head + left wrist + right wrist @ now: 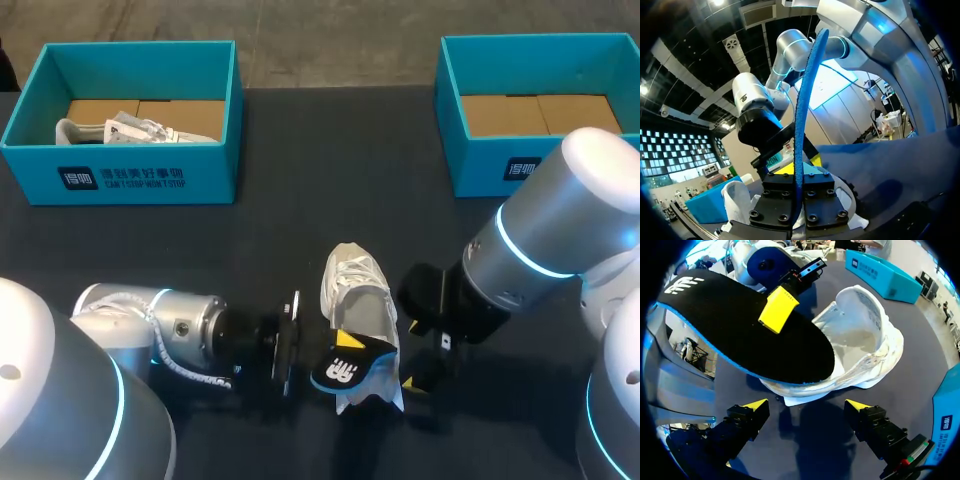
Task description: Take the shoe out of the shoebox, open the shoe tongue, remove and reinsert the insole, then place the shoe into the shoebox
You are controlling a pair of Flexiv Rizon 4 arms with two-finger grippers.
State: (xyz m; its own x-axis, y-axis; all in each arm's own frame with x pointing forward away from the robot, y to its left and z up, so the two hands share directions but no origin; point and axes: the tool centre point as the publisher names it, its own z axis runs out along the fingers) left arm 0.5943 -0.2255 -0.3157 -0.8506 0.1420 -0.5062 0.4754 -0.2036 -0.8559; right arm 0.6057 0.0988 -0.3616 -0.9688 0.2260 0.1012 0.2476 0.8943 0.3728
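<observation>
A white shoe (pixel 355 285) lies on the dark table in the middle, its opening turned up (pixel 865 335). A black insole with a blue edge (pixel 345 370) slants over the shoe's heel end, not yet inside it (pixel 740 330). My left gripper (pixel 338 345) is shut on the insole; one yellow fingertip (pixel 777 310) presses on its top. In the left wrist view the insole (pixel 800 115) shows edge-on between the fingers of the left gripper (pixel 799 170). My right gripper (pixel 806 405) stands open just short of the shoe's heel, touching nothing (pixel 425 362).
A teal shoebox (pixel 135 175) at the back left holds another white shoe (pixel 130 130). A second teal shoebox (pixel 500 165) at the back right shows only its cardboard floor. A white sheet (pixel 805 399) sticks out from under the shoe.
</observation>
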